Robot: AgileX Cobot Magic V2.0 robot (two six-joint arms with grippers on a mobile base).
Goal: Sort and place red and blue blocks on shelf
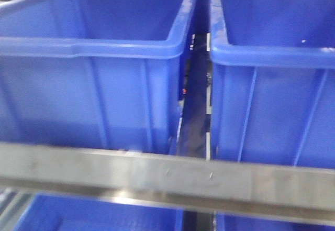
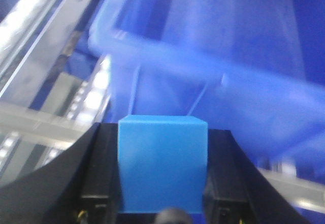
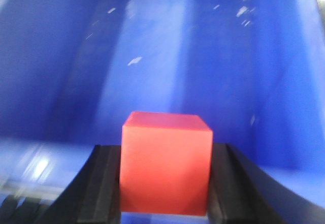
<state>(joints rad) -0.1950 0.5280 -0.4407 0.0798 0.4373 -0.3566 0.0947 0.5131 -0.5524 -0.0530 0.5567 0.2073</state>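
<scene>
In the left wrist view a mid blue block (image 2: 162, 164) sits squeezed between the black fingers of my left gripper (image 2: 162, 153), which is shut on it, in front of a blue bin's wall. In the right wrist view a bright red block (image 3: 165, 163) is clamped the same way in my right gripper (image 3: 165, 153), facing the inside wall of a blue bin. The shelf shows as a flat steel front rail (image 1: 167, 176) across the front view and as white roller rails (image 2: 89, 99) in the left wrist view. Neither gripper appears in the front view.
Two large blue plastic bins stand side by side on the shelf, a left bin (image 1: 89, 84) and a right bin (image 1: 272, 84), with a narrow dark gap (image 1: 196, 110) between them. More blue bins (image 1: 99, 215) sit on the tier below the rail.
</scene>
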